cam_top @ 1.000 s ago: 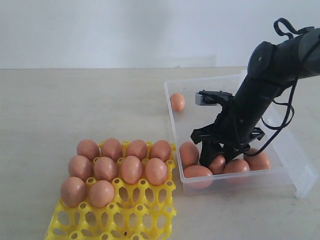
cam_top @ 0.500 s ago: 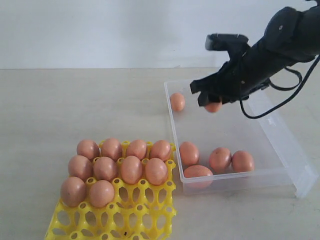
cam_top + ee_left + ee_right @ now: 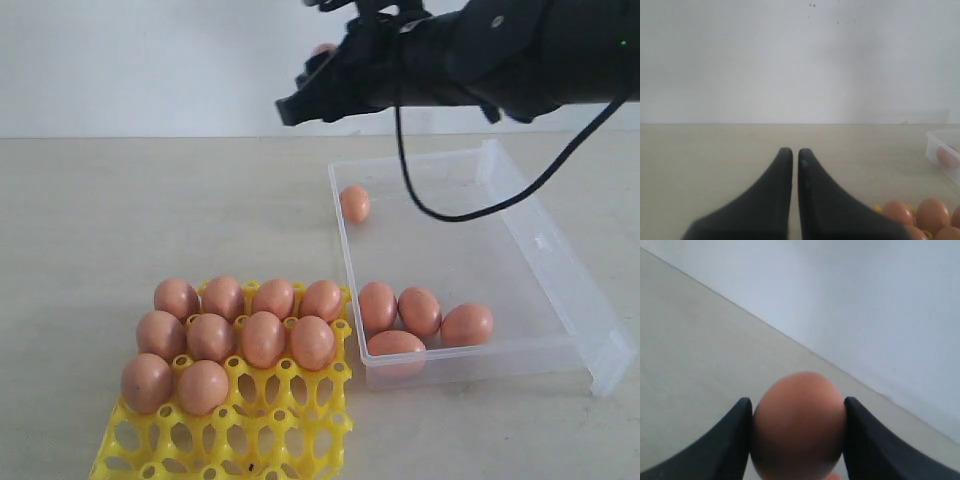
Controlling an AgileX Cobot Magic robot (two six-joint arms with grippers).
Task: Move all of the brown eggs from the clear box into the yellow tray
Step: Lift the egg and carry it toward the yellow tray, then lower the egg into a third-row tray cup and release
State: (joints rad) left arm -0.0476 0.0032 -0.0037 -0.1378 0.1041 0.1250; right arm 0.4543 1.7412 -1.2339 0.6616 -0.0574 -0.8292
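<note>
Brown eggs, count at this moment: ten seated, one in the air, five waiting.

Nearest: yellow tray. The closest cups are bare. Behind them sit two eggs on the left of their row, with open cups beside them. Farther back are two full rows of four.

Beside the tray and a little farther back: clear box. Four eggs are clustered at its near end, touching or nearly so. A fifth egg lies alone against the far left wall.

Left gripper: jaws together with only a thin slit between them and nothing held. It sits high over the table, the tray's eggs off to one side of its view.

Farthest and highest: right arm, stretched level above the box's far end, reaching leftward. Right gripper: jaws clamped on one carried egg, gripped across its sides. In the exterior view only a sliver of shell shows.

Judged step: the carry between box and tray, with the egg well clear of both.

Next move, as I read it: bring the egg toward the near left and line it up over an open cup beside the front pair. Lower it straight down so it does not knock a seated neighbour. Part the jaws only once the shell rests in the cup, since a release from this height would likely crack it. Then go back to the box.
</note>
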